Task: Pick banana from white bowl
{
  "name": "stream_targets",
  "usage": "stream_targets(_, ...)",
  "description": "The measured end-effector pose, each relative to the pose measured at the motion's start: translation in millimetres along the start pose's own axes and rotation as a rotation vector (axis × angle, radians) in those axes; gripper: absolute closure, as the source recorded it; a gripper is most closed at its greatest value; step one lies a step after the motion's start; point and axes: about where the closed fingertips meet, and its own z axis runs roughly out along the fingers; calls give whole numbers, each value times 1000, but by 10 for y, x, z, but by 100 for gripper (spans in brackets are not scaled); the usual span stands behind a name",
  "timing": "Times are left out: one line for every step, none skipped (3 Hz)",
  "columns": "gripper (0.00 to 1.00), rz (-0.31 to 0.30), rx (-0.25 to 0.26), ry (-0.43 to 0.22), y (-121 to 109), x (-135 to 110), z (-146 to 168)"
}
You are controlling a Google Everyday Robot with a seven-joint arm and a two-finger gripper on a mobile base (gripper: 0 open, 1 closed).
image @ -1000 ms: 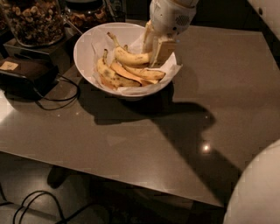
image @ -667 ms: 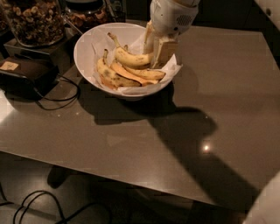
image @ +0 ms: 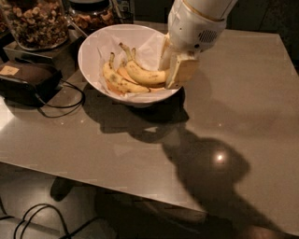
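Observation:
The white bowl [image: 88, 44] stands at the back left of the table, lined with crumpled white paper. The banana [image: 142, 74], yellow and curved with a dark stem pointing up-left, lies on top of the other fruit. My gripper [image: 171, 70] reaches down at the bowl's right rim. Its two cream fingers [image: 181, 70] are closed on the banana's right end. A darker-spotted banana [image: 117, 84] and an orange-tinted one [image: 122, 73] lie beneath it. The gripped end of the banana is hidden behind the near finger.
Two glass jars of nuts [image: 35, 21] [image: 91, 14] stand behind the bowl at the back left. A black device [image: 25, 79] with a cable [image: 70, 100] lies left of the bowl. The grey table [image: 233, 116] extends to the right and front.
The view has not shifted, so the bowl appears the same size and in the same place. My gripper stays at the bowl's right side on the banana's end. The white blur at the lower right is gone.

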Motion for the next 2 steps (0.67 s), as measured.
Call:
stream_targets(100, 62, 16, -6, 303, 2, -45)
stream_targets(100, 123, 3, -6, 731, -51, -26)
